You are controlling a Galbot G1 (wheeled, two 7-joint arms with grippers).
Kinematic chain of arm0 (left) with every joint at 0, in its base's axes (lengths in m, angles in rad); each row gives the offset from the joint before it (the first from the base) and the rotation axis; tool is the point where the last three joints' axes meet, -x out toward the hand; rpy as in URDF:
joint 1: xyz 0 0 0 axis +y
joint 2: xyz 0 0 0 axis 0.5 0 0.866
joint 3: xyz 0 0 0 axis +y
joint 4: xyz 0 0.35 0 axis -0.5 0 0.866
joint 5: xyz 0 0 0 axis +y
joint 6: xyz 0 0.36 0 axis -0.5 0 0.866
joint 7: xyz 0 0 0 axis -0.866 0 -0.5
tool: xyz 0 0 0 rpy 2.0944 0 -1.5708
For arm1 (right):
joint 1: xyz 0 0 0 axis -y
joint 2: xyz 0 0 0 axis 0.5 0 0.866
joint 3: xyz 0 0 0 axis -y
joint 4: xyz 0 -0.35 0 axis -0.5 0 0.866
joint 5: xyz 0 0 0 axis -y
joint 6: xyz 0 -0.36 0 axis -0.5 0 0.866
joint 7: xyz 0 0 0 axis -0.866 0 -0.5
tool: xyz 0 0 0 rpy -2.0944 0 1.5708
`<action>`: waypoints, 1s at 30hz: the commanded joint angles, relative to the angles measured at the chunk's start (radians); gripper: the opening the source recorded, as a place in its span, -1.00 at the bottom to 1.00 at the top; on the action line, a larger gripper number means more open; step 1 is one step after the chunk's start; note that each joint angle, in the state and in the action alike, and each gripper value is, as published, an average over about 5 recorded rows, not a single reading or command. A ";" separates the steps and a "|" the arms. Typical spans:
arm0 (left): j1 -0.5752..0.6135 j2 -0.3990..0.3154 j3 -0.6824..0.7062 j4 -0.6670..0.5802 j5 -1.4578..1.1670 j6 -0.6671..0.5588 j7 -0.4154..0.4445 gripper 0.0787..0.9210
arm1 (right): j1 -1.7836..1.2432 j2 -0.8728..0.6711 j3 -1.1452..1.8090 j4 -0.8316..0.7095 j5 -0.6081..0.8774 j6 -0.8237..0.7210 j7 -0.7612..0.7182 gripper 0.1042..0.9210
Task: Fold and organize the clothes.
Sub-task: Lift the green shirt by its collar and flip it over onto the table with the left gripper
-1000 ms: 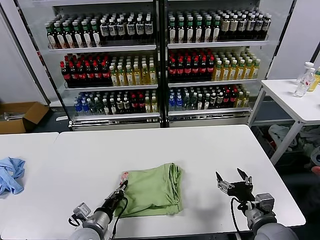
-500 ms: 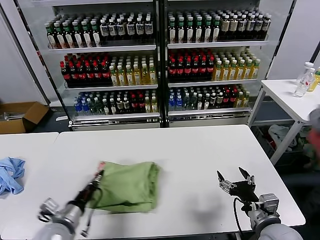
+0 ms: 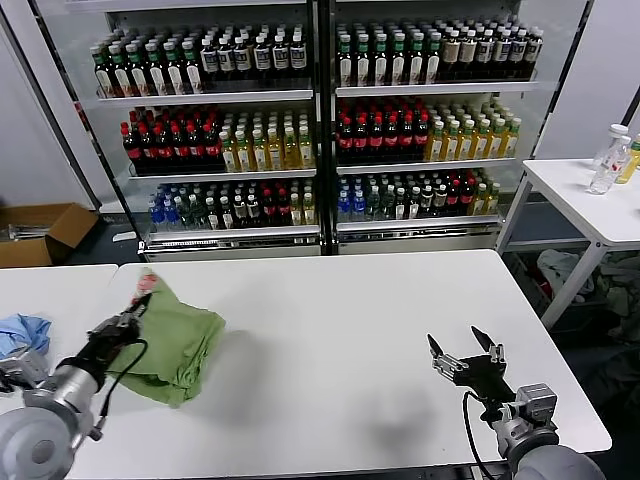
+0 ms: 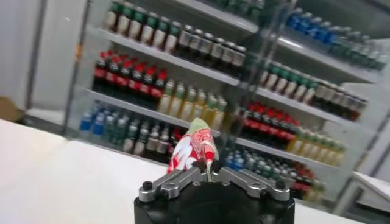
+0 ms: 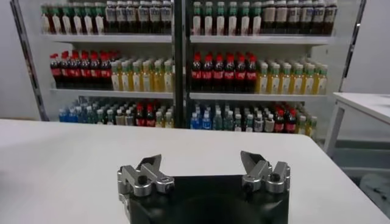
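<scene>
Shop-like test space, glass-fronted drinks coolers (image 3: 320,130) stocked with bottle rows (image 3: 210,60), white tables (image 3: 360,330) in front

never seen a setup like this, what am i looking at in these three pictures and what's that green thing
This is a two-armed robot standing at a white table, with drink coolers behind it. The wide picture comes from a camera on its head, looking forward and down. The other two come from cameras on its wrists, each looking out past that arm's own gripper.

The green thing is a bunched-up, shirt-like garment with a red-and-white printed patch. The left gripper is shut on its edge near the table's left side; the left wrist view shows the pinched printed fabric sticking up between the fingers. The right gripper is open and holds nothing, hovering over the table's near right part. A light blue cloth lies on a neighbouring table to the left, and bottles stand on a side table to the right.
</scene>
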 commanded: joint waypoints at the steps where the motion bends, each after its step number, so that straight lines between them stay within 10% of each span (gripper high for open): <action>1: -0.075 -0.308 0.423 -0.020 -0.021 0.002 -0.089 -0.97 | -0.017 0.003 0.016 0.036 -0.002 0.002 -0.003 0.76; 9: -0.224 -0.557 0.621 0.217 -0.009 -0.047 -0.123 -0.97 | -0.032 -0.005 0.059 0.044 0.010 0.005 -0.006 0.76; 19: -0.329 -0.565 0.675 0.434 0.093 -0.106 -0.095 -0.91 | -0.008 -0.011 0.057 0.021 0.021 0.005 -0.011 0.76; 30: -0.223 -0.528 0.627 0.241 0.261 -0.147 0.055 -0.19 | 0.071 0.002 -0.042 -0.035 0.047 0.003 0.001 0.76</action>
